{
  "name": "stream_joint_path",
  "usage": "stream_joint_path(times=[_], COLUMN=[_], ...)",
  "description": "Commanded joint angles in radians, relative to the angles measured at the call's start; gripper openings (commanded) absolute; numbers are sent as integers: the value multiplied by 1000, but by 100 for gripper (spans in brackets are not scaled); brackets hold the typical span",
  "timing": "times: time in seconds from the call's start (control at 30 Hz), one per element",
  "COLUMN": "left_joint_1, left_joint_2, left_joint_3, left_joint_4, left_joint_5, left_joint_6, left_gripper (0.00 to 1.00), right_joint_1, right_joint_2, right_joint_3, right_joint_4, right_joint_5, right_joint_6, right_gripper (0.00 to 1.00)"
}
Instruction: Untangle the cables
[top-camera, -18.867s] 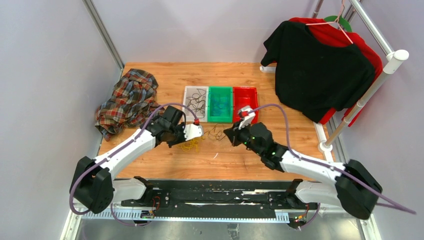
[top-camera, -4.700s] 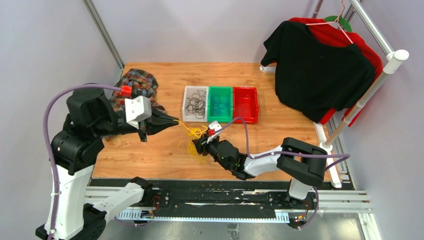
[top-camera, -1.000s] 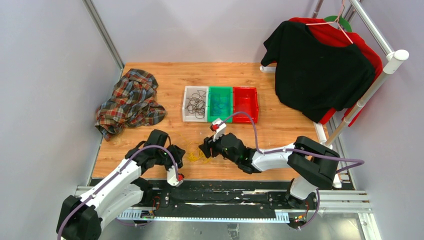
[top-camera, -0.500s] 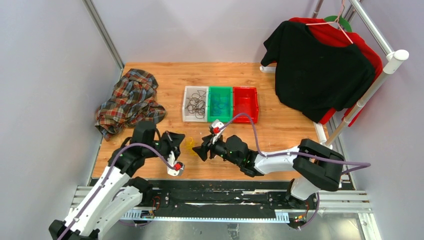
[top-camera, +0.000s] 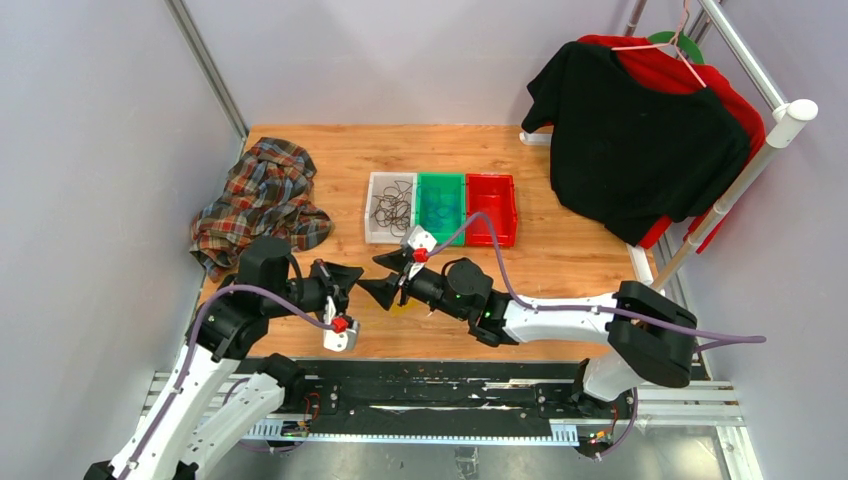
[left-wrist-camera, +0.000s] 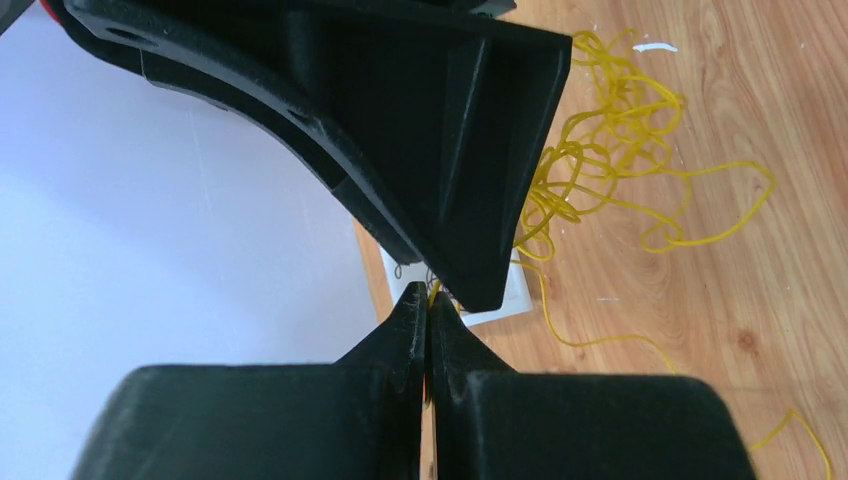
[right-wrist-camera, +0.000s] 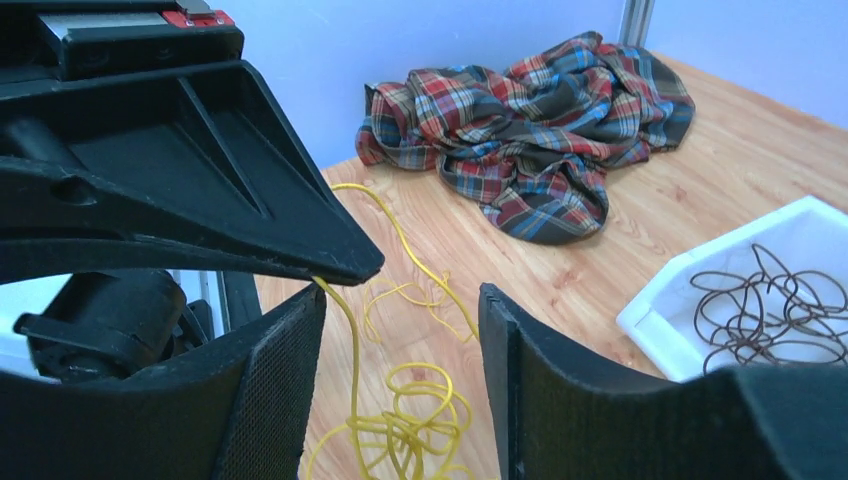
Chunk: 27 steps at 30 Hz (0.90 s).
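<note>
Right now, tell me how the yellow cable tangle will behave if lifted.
Probably floppy: the yellow cable tangle lies in loose curls, and a strand droops from the shut left tool. Likely light, being thin. Loops interlock, so others may follow.

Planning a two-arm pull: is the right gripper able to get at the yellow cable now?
Likely yes: the right gripper is open and straddles the yellow cable that the left gripper pinches; nothing blocks it.

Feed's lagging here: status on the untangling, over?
Left fingers shut on yellow cable. Right fingers open around same strand. Yellow tangle knotted on table. Tips crowding each other.
</note>
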Motion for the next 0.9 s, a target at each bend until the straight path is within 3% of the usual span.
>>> stream_joint_path(times=[0.0,0.17,0.53,0.87], left_joint_1=[-11,-14,-26,-27], left_joint_2=[-14,-14,23,82], left_joint_3=[47,91,214,392], left_joint_4=[-14,-13,-12,-13], left_joint_5=[40,69,99,91], left_joint_6=[-58,-97,-245,-333], left_gripper=[1,0,0,1], right_joint_1=[17,18,18,17], right_joint_2=[8,32,142,182], right_joint_3=[46,64,100,-84], right_joint_4=[-17,-28,30,101], right_joint_5=[0,33,108,247], right_joint_6=[-28,-29,11,67], right_gripper=[54,38,34,20])
